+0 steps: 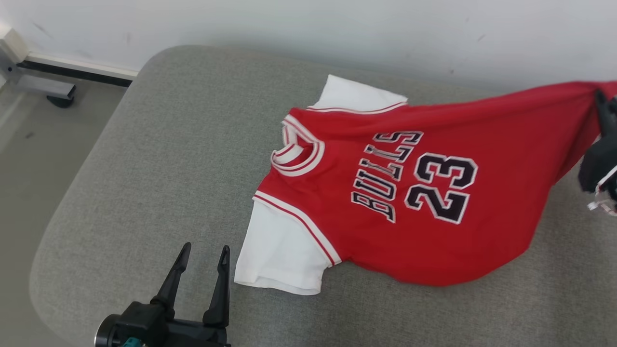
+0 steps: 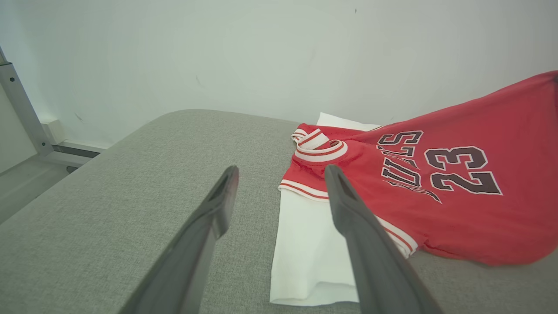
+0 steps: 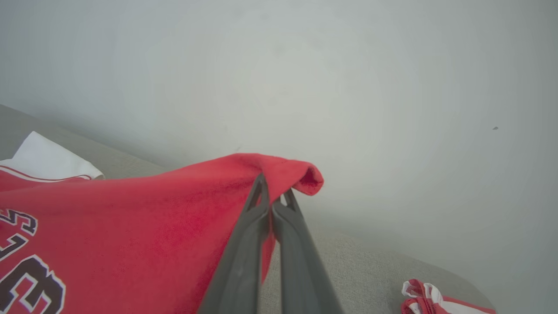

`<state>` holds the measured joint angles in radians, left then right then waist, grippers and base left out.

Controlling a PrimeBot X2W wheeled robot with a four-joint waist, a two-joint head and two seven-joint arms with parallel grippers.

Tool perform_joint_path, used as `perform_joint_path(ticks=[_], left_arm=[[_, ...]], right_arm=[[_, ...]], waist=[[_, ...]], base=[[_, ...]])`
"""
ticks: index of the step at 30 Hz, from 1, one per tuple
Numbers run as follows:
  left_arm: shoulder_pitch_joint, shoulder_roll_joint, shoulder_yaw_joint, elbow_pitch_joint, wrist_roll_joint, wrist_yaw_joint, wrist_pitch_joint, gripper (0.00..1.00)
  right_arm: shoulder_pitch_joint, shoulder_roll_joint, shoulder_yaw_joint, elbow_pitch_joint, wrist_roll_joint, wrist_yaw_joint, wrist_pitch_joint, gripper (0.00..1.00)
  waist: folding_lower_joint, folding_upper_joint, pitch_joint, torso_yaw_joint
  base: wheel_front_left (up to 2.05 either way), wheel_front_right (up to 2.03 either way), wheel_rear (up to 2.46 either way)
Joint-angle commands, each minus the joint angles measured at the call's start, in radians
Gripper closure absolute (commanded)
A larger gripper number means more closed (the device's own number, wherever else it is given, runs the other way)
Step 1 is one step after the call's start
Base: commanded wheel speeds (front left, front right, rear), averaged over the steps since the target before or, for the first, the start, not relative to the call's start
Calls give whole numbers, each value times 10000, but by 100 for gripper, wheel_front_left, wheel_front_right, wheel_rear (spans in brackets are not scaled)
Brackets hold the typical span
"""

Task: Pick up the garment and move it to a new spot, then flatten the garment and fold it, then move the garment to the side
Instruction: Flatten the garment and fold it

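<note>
Left gripper (image 1: 206, 247) spread, right gripper (image 3: 274, 191) pinching one jersey (image 1: 506, 144) — two white sleeves (image 1: 282, 250).

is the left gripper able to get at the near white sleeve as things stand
Probably yes: the left gripper stands open just beside the near white sleeve, with bare cushion between them and nothing in the way.

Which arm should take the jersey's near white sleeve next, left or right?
Left. The left gripper is open beside the near white sleeve, while the right gripper is shut on the hem of the jersey.
</note>
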<state>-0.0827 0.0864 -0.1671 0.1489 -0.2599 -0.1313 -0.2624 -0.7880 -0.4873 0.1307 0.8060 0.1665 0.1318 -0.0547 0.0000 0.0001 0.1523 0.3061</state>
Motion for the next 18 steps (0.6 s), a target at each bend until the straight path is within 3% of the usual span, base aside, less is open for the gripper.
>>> perform_joint_path(ticks=[1,5,9,18], left_arm=[[-78,-27,-32,14,-126,16,-31,0],[-126,-64,-71,62,-147,16,-33,0],[-155,-98,-83,101,-141,16,-33,0],[-301,-165,-261,168,-178,16,-33,0]], right_arm=[[-146,-216,91,-85,56,-27,164,100],[-515,-490,452,-368,178,-27,524,100],[-814,-258,851,-638,315,-27,704,100],[-1597,1380,1872,-567,499,-27,626,100]], waist=[[0,-1,97,127],[0,-1,178,270],[0,-1,239,353],[0,-1,318,549]], base=[[0,0,0],[0,0,0],[0,0,0],[0,0,0]])
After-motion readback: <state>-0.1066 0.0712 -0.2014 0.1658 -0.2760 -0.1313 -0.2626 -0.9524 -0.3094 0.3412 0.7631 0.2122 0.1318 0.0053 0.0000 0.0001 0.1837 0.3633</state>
